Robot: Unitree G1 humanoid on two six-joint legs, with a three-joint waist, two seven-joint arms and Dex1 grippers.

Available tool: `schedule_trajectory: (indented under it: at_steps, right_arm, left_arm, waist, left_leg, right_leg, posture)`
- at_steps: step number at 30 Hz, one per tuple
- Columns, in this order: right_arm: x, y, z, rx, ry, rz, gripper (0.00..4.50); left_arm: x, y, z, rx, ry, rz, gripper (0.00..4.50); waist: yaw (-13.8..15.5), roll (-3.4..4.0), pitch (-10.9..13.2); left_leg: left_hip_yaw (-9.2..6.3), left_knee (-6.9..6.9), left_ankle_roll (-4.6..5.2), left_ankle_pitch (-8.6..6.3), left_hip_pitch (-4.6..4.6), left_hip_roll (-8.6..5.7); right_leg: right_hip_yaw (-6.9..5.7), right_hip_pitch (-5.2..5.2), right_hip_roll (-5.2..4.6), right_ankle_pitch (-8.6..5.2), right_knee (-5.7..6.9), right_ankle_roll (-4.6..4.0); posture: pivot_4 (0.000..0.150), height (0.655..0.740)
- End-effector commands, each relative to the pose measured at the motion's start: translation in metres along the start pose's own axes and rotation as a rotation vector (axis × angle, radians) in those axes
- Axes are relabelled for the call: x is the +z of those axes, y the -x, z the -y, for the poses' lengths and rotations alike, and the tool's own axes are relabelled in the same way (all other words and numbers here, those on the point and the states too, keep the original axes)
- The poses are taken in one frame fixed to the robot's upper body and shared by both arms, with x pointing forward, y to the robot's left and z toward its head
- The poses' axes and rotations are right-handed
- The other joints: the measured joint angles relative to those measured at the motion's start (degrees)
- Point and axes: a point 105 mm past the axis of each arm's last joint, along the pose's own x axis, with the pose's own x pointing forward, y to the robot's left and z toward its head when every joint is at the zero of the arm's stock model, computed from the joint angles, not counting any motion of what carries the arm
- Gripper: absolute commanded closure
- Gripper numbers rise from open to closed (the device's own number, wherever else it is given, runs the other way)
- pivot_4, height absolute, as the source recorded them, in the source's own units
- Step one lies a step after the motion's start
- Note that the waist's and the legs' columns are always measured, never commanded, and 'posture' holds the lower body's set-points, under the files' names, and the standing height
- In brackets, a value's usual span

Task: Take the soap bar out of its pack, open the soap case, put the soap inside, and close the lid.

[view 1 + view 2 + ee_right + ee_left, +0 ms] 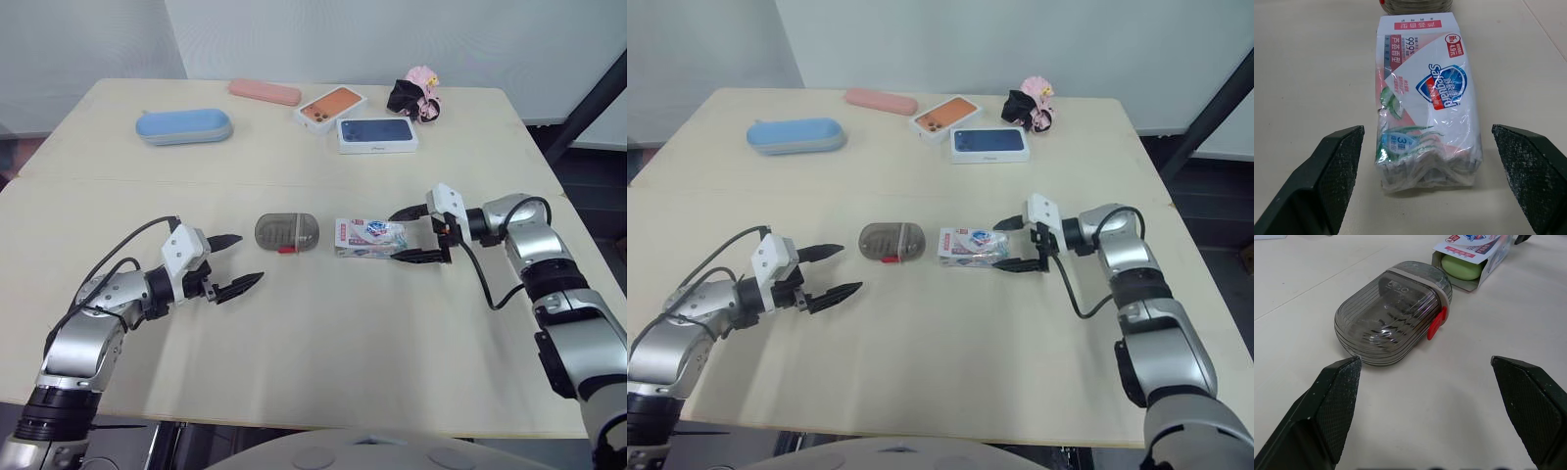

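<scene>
The soap pack [368,237] lies flat at the table's middle, a white and pink wrapper with a blue shield logo [1442,88]. Its end toward the case is open, and a green soap bar [1463,266] shows inside. Just left of it sits the smoky grey soap case [287,232], lid shut, with a red latch [1435,326]. My right gripper [418,236] is open, its fingers on either side of the pack's right end. My left gripper [236,262] is open, a short way left of the case.
At the table's back lie a blue case [184,126], a pink case [265,92], an orange phone box [330,108], a blue phone box [377,134] and a small pink and black toy [415,96]. Bare tabletop [323,343] stretches in front of the grippers.
</scene>
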Motion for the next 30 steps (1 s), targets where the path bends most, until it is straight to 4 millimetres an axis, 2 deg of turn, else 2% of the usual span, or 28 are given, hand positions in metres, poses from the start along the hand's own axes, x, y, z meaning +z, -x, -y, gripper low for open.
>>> schedule_trajectory:
  at_steps: [1, 6, 19, 22, 25, 30]
  right_arm:
    - [0.007, 0.009, 0.004, -0.029, 0.028, 0.008, 0.0]
    - [0.001, 0.014, 0.004, -0.045, 0.025, -0.007, 0.0]
    - [-0.007, 0.009, 0.0, -0.045, 0.034, -0.006, 0.0]
    - [-0.006, 0.008, 0.001, -0.05, 0.04, -0.002, 0.79]
    - [-0.007, 0.008, 0.002, -0.053, 0.043, -0.006, 1.78]
    - [-0.008, 0.008, 0.003, -0.06, 0.05, -0.012, 1.78]
  left_arm:
    - [0.012, -0.001, 0.002, -0.02, -0.016, 0.046, 0.01]
    - [0.011, -0.001, 0.003, -0.024, -0.024, 0.037, 0.01]
    - [0.012, -0.002, 0.005, -0.027, -0.02, 0.046, 0.01]
    - [0.015, -0.002, 0.007, -0.041, -0.012, 0.067, 0.0]
    - [0.016, -0.003, 0.009, -0.049, -0.014, 0.072, 0.0]
    - [0.019, -0.003, 0.018, -0.113, -0.016, 0.085, 0.0]
  waist:
    - [0.0, 0.0, 0.0]
    - [0.01, 0.0, 0.0]
    - [0.02, -0.01, -0.01]
    - [0.04, -0.01, -0.01]
    - [0.03, -0.01, -0.01]
    - [0.01, -0.01, -0.01]
  left_leg:
    - [0.0, 0.0, 0.0, 0.0, 0.0, 0.0]
    - [0.0, 0.0, 0.0, 0.0, 0.0, 0.0]
    - [0.0, 0.02, 0.0, 0.0, 0.01, 0.0]
    - [0.0, 0.02, 0.0, 0.0, 0.0, 0.0]
    - [0.0, 0.03, 0.0, 0.0, 0.0, 0.0]
    - [0.0, 0.03, 0.0, 0.0, 0.01, 0.0]
  right_leg:
    - [0.0, 0.0, 0.0, 0.0, 0.0, 0.0]
    - [0.0, 0.0, 0.0, 0.0, 0.0, 0.0]
    - [0.01, 0.01, 0.01, 0.0, 0.02, 0.0]
    - [0.0, 0.01, 0.01, 0.0, 0.02, 0.0]
    - [0.0, 0.01, 0.0, 0.0, 0.02, 0.0]
    - [0.01, 0.01, 0.01, 0.0, 0.02, 0.0]
  posture:
    - [0.15, 0.74]
    - [0.15, 0.74]
    - [0.15, 0.74]
    - [0.15, 0.74]
    - [0.15, 0.74]
    - [0.15, 0.74]
